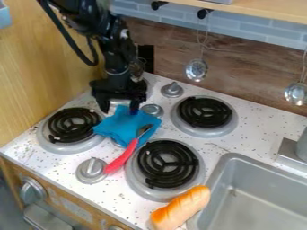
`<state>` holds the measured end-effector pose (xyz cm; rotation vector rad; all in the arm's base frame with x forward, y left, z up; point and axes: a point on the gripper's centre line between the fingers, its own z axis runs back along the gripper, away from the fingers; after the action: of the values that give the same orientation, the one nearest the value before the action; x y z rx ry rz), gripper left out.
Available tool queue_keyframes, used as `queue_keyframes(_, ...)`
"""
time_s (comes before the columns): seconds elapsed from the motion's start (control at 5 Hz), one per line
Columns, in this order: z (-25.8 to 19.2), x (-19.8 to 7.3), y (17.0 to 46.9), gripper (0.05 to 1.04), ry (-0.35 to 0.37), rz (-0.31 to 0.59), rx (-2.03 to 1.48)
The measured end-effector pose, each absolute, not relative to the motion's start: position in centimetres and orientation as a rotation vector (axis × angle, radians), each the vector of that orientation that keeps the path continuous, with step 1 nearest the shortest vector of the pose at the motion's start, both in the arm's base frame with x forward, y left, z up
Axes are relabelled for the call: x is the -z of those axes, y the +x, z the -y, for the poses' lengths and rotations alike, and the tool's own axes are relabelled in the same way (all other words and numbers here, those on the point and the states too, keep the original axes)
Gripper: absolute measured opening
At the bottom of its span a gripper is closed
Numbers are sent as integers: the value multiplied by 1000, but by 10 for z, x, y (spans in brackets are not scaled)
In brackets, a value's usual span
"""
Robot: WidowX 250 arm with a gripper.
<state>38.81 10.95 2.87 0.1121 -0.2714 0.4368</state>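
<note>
You have the black claw [119, 107] at the crumpled blue cloth's [124, 127] far edge, fingers apart; contact unclear. Camera-side of the claw: red-handled metal spoon [123, 155], head on cloth. Farther out, same side: orange-brown and cream toy bread roll [181, 207].

Around nearest burner [167, 164] — cloth [124, 124], 11 o'clock | spoon [131, 149] on cloth, handle toward 7 | bread [181, 208], 5:30 | sink [259, 197], 4 o'clock
</note>
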Motion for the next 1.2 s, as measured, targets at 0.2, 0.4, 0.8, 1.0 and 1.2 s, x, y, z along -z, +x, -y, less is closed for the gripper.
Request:
queue_keyframes(0.2, -99, -22, 398, 1001, 107, 268, -421)
queue_keyframes(0.4, -91, -12, 408, 1001, 116, 254, -402)
queue_keyframes(0.8, -92, -2, 414, 948, 135, 236, -424)
queue_keyframes(1.0, -94, -2, 414, 669, 162, 241, -429)
queue_keyframes(1.2, -93, 7, 406, 382, 163, 225, -417)
